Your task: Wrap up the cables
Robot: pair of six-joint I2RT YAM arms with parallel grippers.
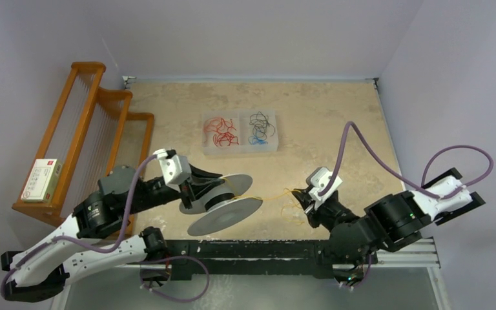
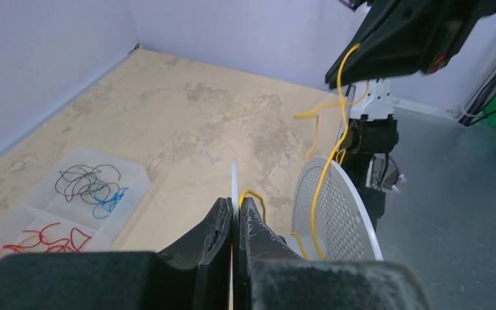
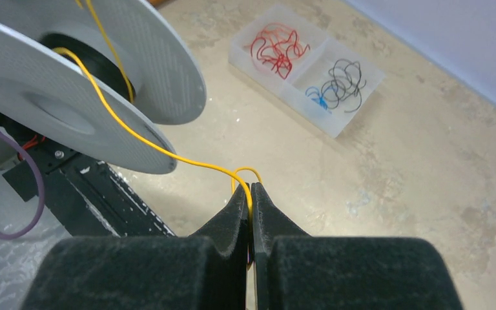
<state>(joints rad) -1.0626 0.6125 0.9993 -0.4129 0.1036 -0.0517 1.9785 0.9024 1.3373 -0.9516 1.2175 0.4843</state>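
The wrapping was under way but, as I judged it, far from done. My left fingers [image 2: 248,219] were pressed together on the thin rim of one spool [image 1: 226,206] flange, holding the spool tilted off the surface just right of the frame's lower left centre. My right fingers [image 3: 241,208] were closed tight on the yellow cable [image 3: 142,139], which ran from them in a shallow line up to the black hub between the two flanges. I could see only two strands reaching the hub. How many turns lay there I could not tell, since the flanges hid most of it. A short curl of the cable looped past my right fingertips, and in the top view more loose yellow curls hung by those fingers at centre right. So what was left, I reckoned, was to lay the slack onto the hub and tuck the free end.

The surface [image 1: 323,116] was a mottled beige, stone-like top. A clear two-part tray [image 1: 239,150] sat at upper centre, red wires [image 1: 221,132] in its left half, black and blue wires [image 1: 259,128] in its right. A wooden rack [image 1: 84,123] stood along the left edge with a small box [image 1: 41,179] on its highest step. Pale lilac walls [image 1: 258,39] closed in the far side and both flanks.
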